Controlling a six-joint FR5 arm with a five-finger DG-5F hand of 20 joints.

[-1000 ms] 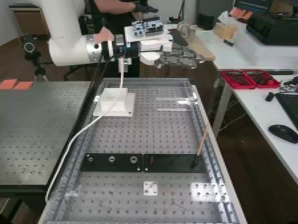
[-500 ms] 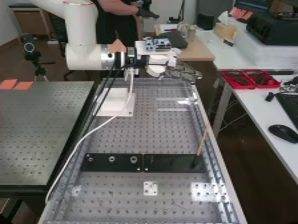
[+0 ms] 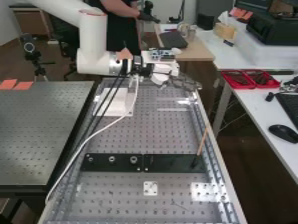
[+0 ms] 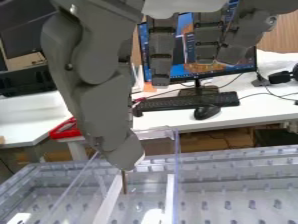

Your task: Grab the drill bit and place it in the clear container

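Observation:
My hand [image 3: 181,82] is above the bench's far end, just beyond the clear container [image 3: 174,104]. In the wrist view the hand [image 4: 100,80] has its thumb hanging low, with part of a finger behind it. A thin brown drill bit [image 4: 124,182] points down from the thumb's tip, pinched there; its upper end is hidden by the thumb. The clear container [image 4: 177,165] shows its transparent wall and edges close by and below. Whether the bit's lower end is inside the walls, I cannot tell.
A white box [image 3: 114,102] stands left of the container, with cables hanging past it. Nearer lie black plates [image 3: 174,163], where an orange-brown stick [image 3: 201,142] leans upright. Red trays [image 3: 249,79] and a mouse [image 3: 284,133] are on the right desk.
The hand has come down and toward the bench's near end, closer to the container. The arm's upper link and the cables have shifted right. The orange-brown stick has stayed put.

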